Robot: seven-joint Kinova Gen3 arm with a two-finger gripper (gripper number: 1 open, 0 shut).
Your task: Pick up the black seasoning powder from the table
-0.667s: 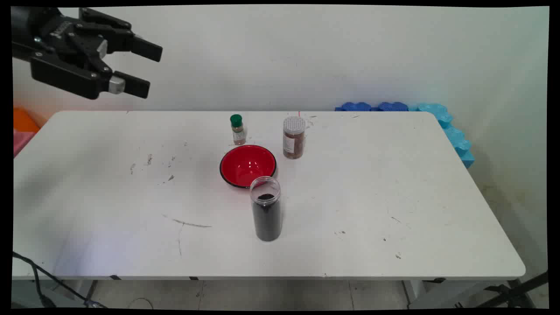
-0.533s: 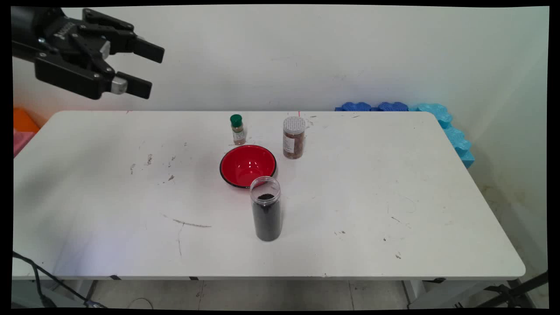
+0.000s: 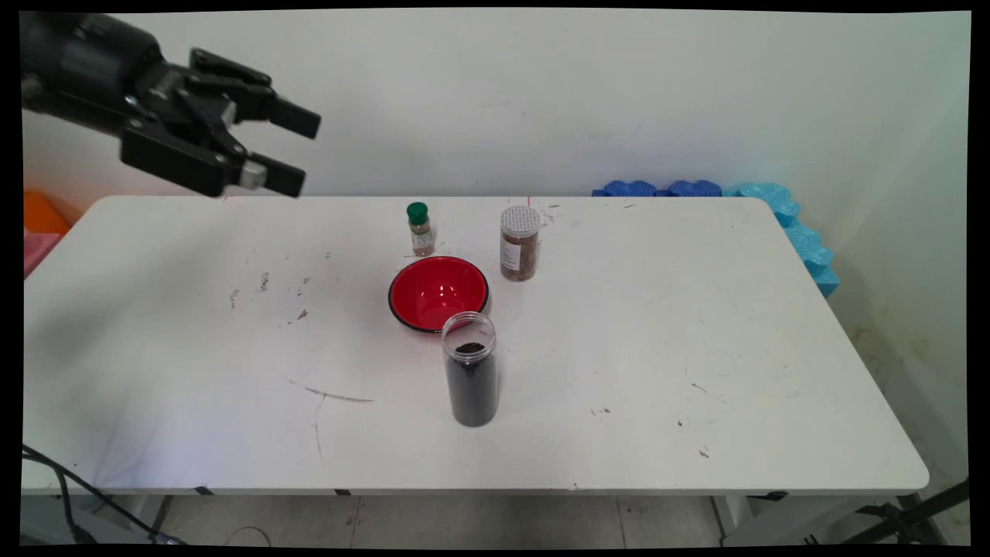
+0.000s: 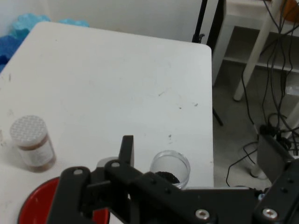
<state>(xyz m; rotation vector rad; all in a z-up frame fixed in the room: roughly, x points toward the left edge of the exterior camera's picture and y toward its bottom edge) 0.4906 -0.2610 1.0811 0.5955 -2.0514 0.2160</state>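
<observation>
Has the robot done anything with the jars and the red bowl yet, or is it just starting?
Done: nothing shows. The red bowl is empty, and the open jar of dark grains, the white-lidded jar and the green-capped bottle all stand upright on the table. In hand: nothing; the gripper hovers open, high over the table's far left corner. Left: everything, as far as the pictures tell.
</observation>
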